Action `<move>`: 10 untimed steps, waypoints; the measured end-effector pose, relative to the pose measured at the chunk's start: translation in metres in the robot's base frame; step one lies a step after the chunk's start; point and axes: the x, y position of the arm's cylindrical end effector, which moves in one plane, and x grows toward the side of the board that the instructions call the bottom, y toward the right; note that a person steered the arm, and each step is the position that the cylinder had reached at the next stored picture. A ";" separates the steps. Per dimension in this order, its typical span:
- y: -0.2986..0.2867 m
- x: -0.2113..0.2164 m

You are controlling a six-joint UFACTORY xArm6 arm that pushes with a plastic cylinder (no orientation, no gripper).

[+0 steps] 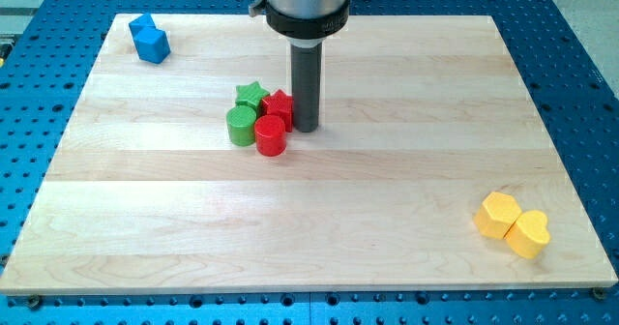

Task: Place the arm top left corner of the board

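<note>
You risk dragging the red star (279,103) if my tip (306,128), clawless and touching it, sweeps to upper left.

Tip: my tip (306,128) sits just right of the red star (279,103).
Way to top left: green star (251,95) close by, blue blocks (150,41) occupying that corner.
</note>
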 end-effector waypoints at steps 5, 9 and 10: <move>-0.067 -0.071; -0.313 -0.097; -0.310 -0.160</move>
